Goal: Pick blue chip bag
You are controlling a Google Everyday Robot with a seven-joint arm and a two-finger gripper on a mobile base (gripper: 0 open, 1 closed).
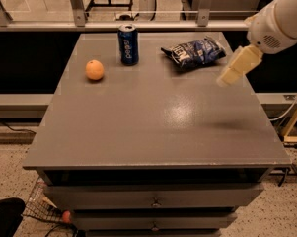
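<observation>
The grey worktop point(153, 127) carries three things, all set toward its far edge. The blue chip bag point(193, 54) lies flat at the far right, crinkled and glossy, with white lettering on its dark-blue face, its long side running roughly along the back edge. To its left, apart from it, a blue Pepsi can point(128, 44) stands upright, and further left and a little nearer to me sits an orange point(94, 70), alone and touching nothing. The robot's white arm point(281, 21) reaches in from the upper right corner, and its cream-coloured gripper point(234, 68) hangs above the right side of the worktop, angled down and to the left, just beside the bag's right end and a little nearer to me than the bag, not touching it. Whether the gripper is spread apart or closed together I cannot tell from here. A faint shadow lies on the worktop below it. Under the worktop are grey drawers point(153, 199) with small handles, and a wire basket point(39, 206) sits on the speckled floor at the lower left.
</observation>
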